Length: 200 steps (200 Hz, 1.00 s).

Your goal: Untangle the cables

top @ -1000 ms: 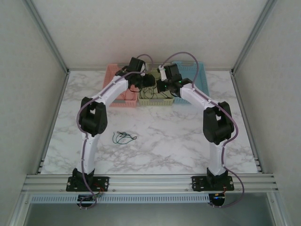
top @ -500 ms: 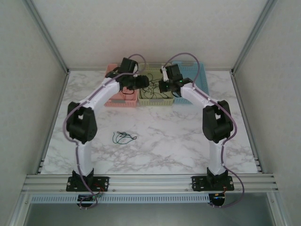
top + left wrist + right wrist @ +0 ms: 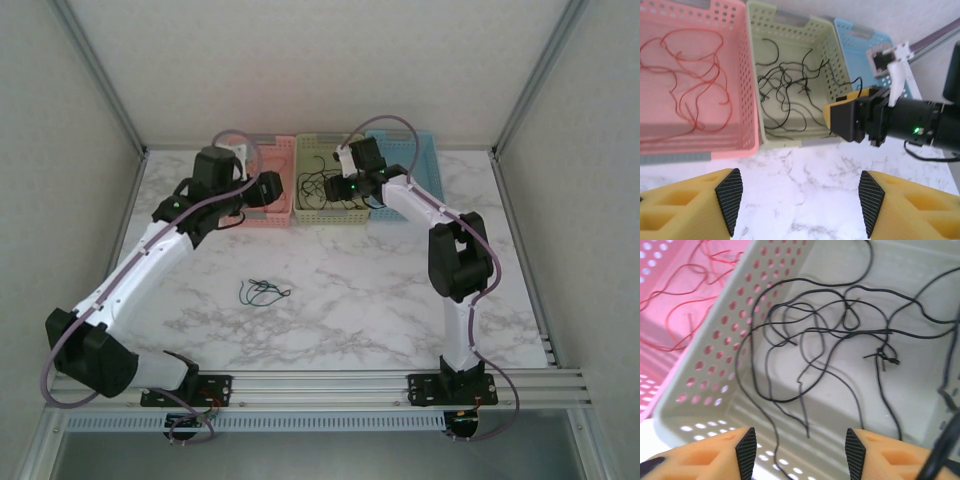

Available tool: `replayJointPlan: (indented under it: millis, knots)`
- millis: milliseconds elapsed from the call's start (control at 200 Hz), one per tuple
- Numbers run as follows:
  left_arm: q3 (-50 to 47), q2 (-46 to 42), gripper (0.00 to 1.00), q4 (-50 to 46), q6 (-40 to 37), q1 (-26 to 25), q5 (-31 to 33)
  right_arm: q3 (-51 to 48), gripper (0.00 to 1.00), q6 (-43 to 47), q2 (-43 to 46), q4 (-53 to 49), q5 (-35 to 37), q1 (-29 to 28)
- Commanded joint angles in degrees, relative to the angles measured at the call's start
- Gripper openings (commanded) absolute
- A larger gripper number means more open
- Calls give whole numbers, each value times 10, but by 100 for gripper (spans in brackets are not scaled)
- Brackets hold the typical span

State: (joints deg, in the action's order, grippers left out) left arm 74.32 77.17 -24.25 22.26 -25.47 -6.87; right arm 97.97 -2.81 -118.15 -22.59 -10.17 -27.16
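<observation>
Along the far edge of the table (image 3: 380,290), left gripper (image 3: 800,200) and right gripper (image 3: 800,450) both gape empty. Black cables (image 3: 830,330) beneath the right run off-frame.

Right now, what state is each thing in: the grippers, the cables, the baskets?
left gripper: open, nothing between its fingers.
right gripper: open, over the green basket.
red cables: loose tangle in the pink basket.
black cables: tangled in the green basket, small knots visible.
teal cables: small bundle lying on the table.
blue basket: upright, contents unclear.
</observation>
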Motion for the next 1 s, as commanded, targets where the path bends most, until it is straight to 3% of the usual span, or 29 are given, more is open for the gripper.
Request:
replayJointPlan:
  millis: [0,265,450,661,996]
  knots:
    - [-24,-43,66,-15,-10,4,9,28,56,29,42,-31,-53,-24]
    - [-64,-104,67,-31,-10,4,9,-9,60,9,92,-33,-117,-53]
    - [-76,-114,68,-35,-11,4,5,-19,61,6,86,-41,-91,-53]
    - [-86,-125,68,-38,-12,4,6,-54,62,12,109,-25,-168,-54]
    - [-129,-162,68,-41,0,3,5,-94,55,20,138,1,-121,-54]
